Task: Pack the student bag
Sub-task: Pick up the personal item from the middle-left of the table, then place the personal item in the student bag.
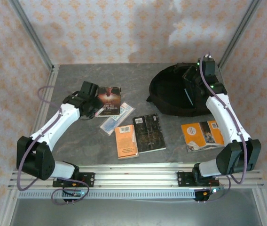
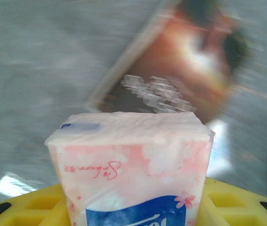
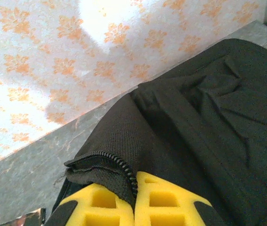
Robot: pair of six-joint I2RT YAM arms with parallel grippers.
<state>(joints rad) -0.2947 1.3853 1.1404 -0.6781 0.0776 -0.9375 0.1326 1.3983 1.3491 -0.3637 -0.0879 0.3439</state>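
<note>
Our left pincer (image 2: 133, 205) grips a pink-and-white tissue pack (image 2: 133, 155), with a blurred dark paperback (image 2: 190, 61) beyond it. Our right pincer (image 3: 134, 197) is clamped on the zipper edge of the student bag (image 1: 171, 92), which lies at the counter's (image 1: 91, 141) far right corner.

The student bag (image 3: 208, 117) is matt woven black cloth; the tissue pack (image 2: 133, 160) wears glossy plastic film.
</note>
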